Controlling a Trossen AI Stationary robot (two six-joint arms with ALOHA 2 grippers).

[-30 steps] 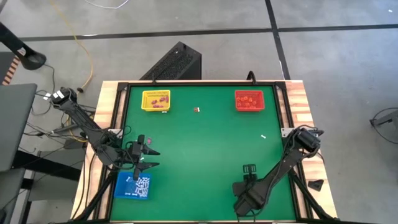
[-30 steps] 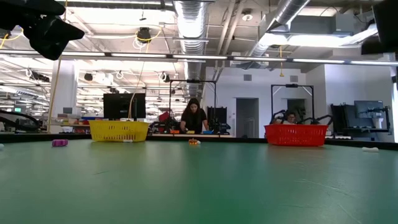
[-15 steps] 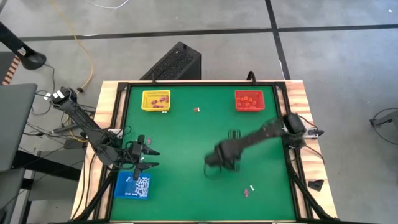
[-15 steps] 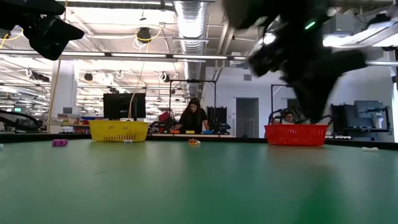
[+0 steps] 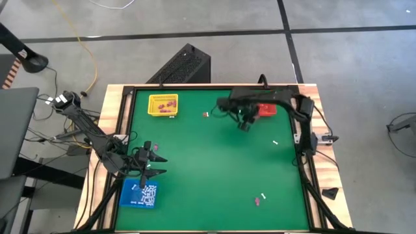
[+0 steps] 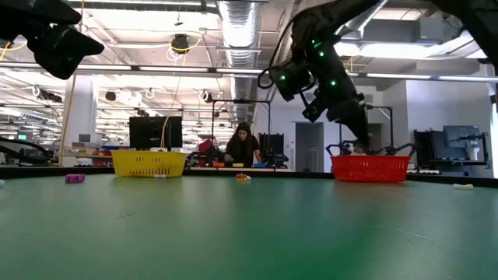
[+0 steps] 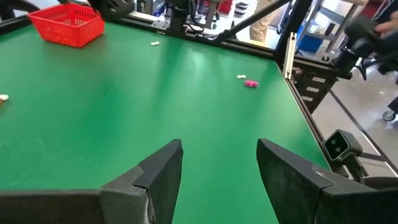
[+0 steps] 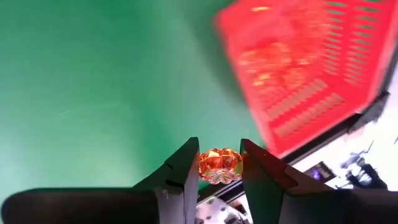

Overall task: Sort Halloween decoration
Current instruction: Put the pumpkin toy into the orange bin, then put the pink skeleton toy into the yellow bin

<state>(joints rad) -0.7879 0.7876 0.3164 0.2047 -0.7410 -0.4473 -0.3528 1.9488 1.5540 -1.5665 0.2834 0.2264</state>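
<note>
Moved: right hand (image 5: 243, 123) had swung from counter (image 5: 208, 162) centre to 1 o'clock beside red tray (image 5: 265, 110) | pinched an orange-red trinket (image 8: 220, 165) | left hand (image 5: 158, 164) gaped empty at 8 o'clock, above blue tray (image 5: 139, 194).

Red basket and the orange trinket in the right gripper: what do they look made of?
The red square basket looks like moulded plastic: slotted, latticed walls. The orange trinket between the right gripper fingers looks like glossy, translucent plastic, ribbed like a pumpkin; that is uncertain.
</note>
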